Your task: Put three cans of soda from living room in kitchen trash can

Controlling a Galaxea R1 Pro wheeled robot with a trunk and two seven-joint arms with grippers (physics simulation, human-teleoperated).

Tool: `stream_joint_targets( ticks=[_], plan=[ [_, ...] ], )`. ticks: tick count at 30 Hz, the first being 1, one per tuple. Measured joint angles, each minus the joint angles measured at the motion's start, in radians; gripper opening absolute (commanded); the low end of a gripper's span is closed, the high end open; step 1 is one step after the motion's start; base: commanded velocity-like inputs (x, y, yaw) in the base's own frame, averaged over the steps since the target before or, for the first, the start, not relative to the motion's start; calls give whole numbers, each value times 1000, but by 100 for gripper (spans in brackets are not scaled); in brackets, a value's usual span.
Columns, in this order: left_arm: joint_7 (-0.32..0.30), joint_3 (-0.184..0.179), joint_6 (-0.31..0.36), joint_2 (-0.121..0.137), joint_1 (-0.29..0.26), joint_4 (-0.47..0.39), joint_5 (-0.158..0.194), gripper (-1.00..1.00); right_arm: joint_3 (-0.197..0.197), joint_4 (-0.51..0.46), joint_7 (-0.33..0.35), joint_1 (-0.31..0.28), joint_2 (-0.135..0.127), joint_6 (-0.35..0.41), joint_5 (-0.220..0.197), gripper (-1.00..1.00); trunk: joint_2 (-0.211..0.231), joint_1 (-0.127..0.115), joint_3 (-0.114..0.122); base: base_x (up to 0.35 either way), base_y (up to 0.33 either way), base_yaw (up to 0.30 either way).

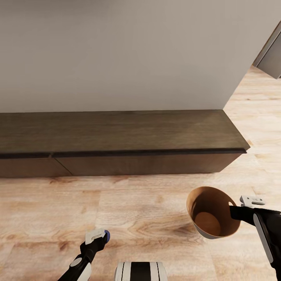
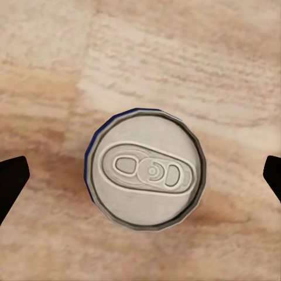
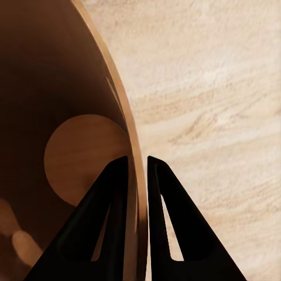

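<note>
The blue soda can (image 2: pixel 146 170) is seen from straight above in the left wrist view, its grey top and pull tab facing the camera and pale wood floor all around it. My left gripper (image 1: pixel 95 237) hangs open over it, its black fingers (image 2: pixel 12 181) far out on either side and clear of the can. A sliver of the can's blue (image 1: pixel 107 235) pokes out beside the gripper in the head view. My right gripper (image 1: pixel 233 212) is shut on the rim of the trash can (image 1: pixel 207 197), one finger inside its brown wall (image 3: pixel 58 70) and one outside. The bin is tilted and holds nothing. No orange can is in view.
A long dark wood cabinet (image 1: pixel 117 130) runs along a plain grey wall ahead of me. Light wood floor (image 1: pixel 148 203) lies between it and my base (image 1: pixel 140 271). At the upper right the wall ends at a corner, with a grey door panel (image 1: pixel 271 54) beyond.
</note>
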Motion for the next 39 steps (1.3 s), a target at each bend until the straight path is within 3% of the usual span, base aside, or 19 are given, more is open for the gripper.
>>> stream_joint_targets(
  ticks=[17, 39],
  plan=[
    [0, 0, 0, 0, 0, 0, 0, 100, 0, 0, 0, 1, 1, 0, 1, -100, -49, 27, -22, 0, 0, 0],
    [0, 0, 0, 0, 0, -1, 0, 100, -4, -45, -1, -1, -3, -1, 0, -100, -49, 27, -22, 0, 0, 0]
  ],
)
